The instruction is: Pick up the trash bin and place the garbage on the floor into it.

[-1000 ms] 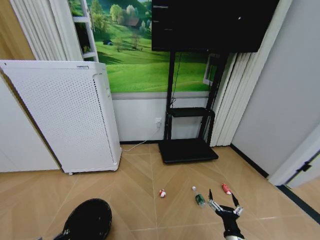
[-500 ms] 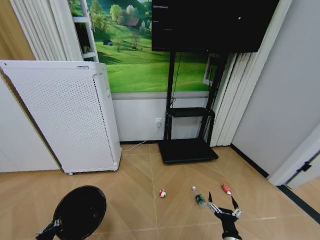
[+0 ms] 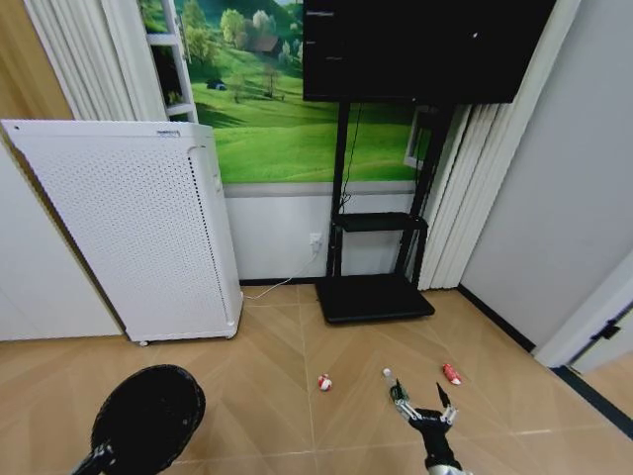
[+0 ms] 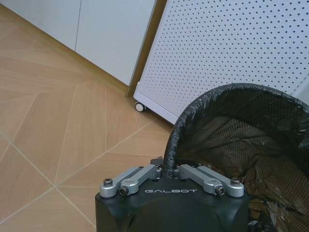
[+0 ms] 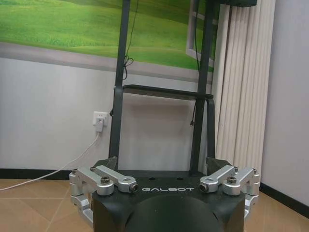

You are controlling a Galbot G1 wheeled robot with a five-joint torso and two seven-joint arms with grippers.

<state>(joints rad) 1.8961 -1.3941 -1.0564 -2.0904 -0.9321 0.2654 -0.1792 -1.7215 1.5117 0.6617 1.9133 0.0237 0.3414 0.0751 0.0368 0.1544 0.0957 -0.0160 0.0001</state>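
The trash bin (image 3: 148,416), black wire mesh with a dark liner, hangs at the lower left over the floor (image 3: 257,396), its mouth tipped towards me. My left gripper (image 3: 94,461) is shut on its rim; the left wrist view shows the rim (image 4: 170,145) pinched by that gripper (image 4: 169,170). The garbage lies ahead: a white and red piece (image 3: 323,382), a green piece (image 3: 388,378) and a red piece (image 3: 451,374). My right gripper (image 3: 419,398) is open just over the green piece, which it partly hides. In its wrist view the right gripper (image 5: 163,164) holds nothing.
A tall white perforated appliance (image 3: 138,228) on casters stands at the left wall, close behind the bin (image 4: 231,43). A black TV stand (image 3: 374,292) with a flat base is beyond the garbage. A cable (image 3: 265,289) runs along the floor to a wall socket.
The bin has risen and swung left, its mouth now tipped towards me. My right gripper has moved left, closer to the green piece. The camera has shifted slightly.
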